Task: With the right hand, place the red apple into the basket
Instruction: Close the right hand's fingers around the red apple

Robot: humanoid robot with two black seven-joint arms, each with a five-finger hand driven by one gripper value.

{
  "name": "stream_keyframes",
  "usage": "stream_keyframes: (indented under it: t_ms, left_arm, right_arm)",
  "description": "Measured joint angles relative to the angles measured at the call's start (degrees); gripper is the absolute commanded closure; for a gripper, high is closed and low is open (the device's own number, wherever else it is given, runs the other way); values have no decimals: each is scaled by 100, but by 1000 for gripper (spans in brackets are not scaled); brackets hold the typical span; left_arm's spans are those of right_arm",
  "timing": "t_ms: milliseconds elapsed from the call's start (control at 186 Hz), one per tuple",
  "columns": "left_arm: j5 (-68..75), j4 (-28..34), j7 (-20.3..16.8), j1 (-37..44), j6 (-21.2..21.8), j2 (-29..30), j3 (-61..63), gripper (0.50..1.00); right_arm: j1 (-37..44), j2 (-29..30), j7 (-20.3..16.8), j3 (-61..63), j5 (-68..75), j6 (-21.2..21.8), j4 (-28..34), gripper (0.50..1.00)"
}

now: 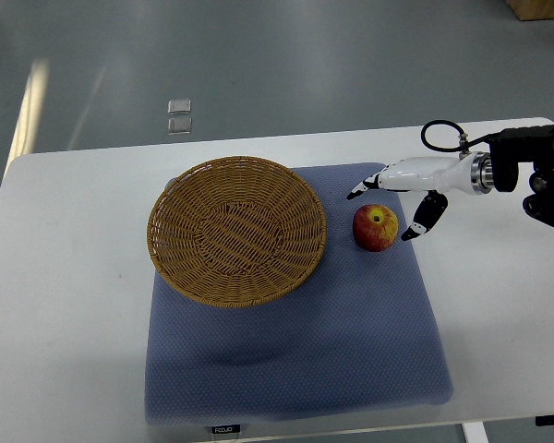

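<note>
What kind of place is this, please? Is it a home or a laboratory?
Probably a laboratory or test room, not a home: a plain white table on a bare grey floor, with a blue mat laid out under the basket and apple.

We note a basket of woven wicker, tan and rough-ribbed, resting on a blue cloth mat with a fine dimpled, matt texture. The red apple shows a smooth, slightly glossy skin. The right hand has a glossy white plastic shell with black fingertips. The table is smooth, matt white; the floor looks polished and reflective.
</note>
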Motion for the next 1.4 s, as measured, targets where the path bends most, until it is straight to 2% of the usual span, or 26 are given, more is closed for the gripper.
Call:
stream_keyframes:
  t_ms: [650,838,875,940,1128,1219,1402]
  left_arm:
    - [1,0,0,0,-2,0,0,500]
    - [1,0,0,0,0,0,0,500]
    - [1,0,0,0,0,0,0,500]
    - [1,0,0,-1,0,0,0,500]
    - [-1,0,0,-2,0,0,0,500]
    - [-1,0,0,-1,0,0,0,500]
    - [-1,0,0,-1,0,0,0,500]
  right_arm:
    - [-12,402,-20,-446,-67,-323,-230,589]
    - [-7,429,-20,-470,-80,-376,-349,603]
    - [-7,433,-20,-471,-79,-380,-355,623]
    - [-28,437,-16,-474,-77,-384,-363,626]
    - [-72,445,-7,-479,-67,-380,-368,673]
    - [-73,464,-3,-480,-66,-360,-368,726]
    - [-70,473,-2,-480,-66,-322,-368,748]
